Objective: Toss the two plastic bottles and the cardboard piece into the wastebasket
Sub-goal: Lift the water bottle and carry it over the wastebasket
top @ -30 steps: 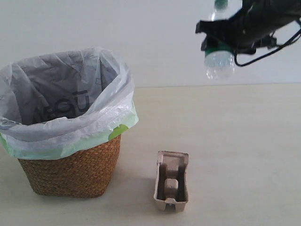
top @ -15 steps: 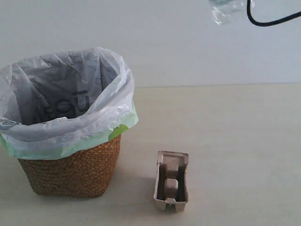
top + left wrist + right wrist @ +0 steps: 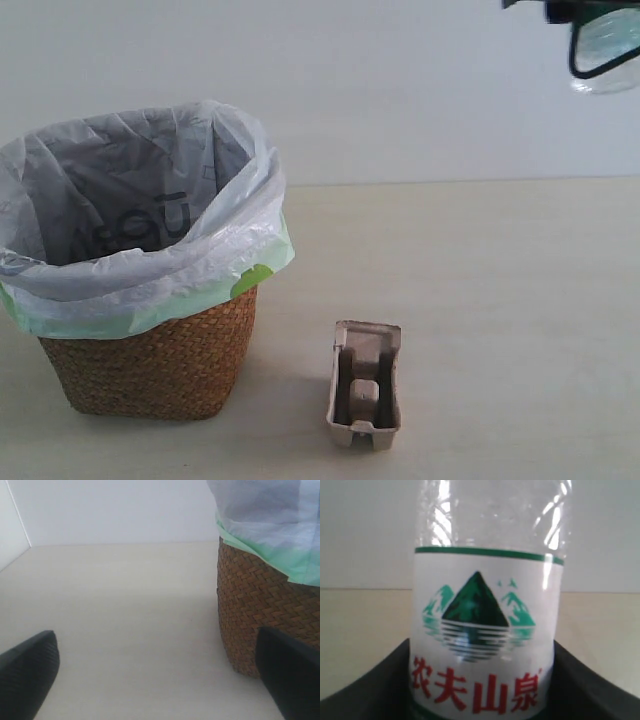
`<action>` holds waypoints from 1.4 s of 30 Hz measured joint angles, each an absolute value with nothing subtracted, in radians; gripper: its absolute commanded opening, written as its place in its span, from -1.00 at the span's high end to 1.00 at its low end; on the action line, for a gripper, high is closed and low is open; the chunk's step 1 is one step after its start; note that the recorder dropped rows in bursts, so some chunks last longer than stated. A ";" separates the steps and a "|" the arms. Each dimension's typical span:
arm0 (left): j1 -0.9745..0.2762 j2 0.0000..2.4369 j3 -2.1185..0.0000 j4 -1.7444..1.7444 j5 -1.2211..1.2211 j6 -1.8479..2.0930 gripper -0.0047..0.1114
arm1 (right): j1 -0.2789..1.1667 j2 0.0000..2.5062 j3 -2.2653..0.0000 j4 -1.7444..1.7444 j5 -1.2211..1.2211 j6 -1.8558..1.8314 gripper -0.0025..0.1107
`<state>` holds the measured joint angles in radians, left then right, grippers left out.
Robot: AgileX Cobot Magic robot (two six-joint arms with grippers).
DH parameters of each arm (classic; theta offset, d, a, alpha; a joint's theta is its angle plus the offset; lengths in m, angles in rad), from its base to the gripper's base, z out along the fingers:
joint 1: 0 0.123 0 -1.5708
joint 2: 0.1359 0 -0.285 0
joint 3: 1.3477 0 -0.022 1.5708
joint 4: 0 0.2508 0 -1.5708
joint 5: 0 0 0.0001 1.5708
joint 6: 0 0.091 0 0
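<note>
The wicker wastebasket [image 3: 150, 355] with its white, green-edged bag stands at the left of the table. The beige cardboard piece [image 3: 366, 385] lies on the table to the right of it, near the front. My right gripper [image 3: 585, 12] is high in the top right corner, shut on the smaller bottle [image 3: 608, 55]. In the right wrist view the bottle's green-white label [image 3: 485, 625] fills the space between the black fingers [image 3: 592, 682]. My left gripper [image 3: 157, 680] is open and low over the table, beside the wastebasket wall [image 3: 260, 605]. The larger bottle is out of view.
Pale bare tabletop [image 3: 500, 270] spreads to the right of the wastebasket and behind the cardboard piece. A plain light wall [image 3: 400, 90] closes the back. In the left wrist view the table [image 3: 120, 610] stretches to a wall corner.
My right gripper, holding the smaller bottle, rose towards the top edge of the exterior view and then shifted right into the corner. The wastebasket and cardboard piece stayed put.
</note>
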<state>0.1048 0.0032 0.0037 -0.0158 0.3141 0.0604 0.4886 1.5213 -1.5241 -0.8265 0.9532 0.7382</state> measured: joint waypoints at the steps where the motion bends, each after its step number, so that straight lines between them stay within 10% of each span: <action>1: 0.105 0.003 0.004 -0.016 0.314 0.060 -0.94 | 0.489 1.523 -1.524 -0.746 0.914 0.720 0.94; 14: 0.105 0.003 0.004 -0.016 0.314 0.060 -0.94 | 0.489 1.563 -1.522 1.013 0.618 -0.498 0.94; 20: 0.105 0.003 0.004 -0.016 0.314 0.060 -0.94 | 0.489 1.552 -1.518 0.780 0.607 -0.514 0.94; 33: 0.105 0.003 0.004 -0.016 0.314 0.060 -0.94 | 0.489 1.552 -1.497 -1.024 1.199 0.630 0.94; 42: 0.105 0.003 0.004 -0.016 0.314 0.060 -0.94 | 0.489 1.555 -1.520 0.452 0.714 -0.041 0.94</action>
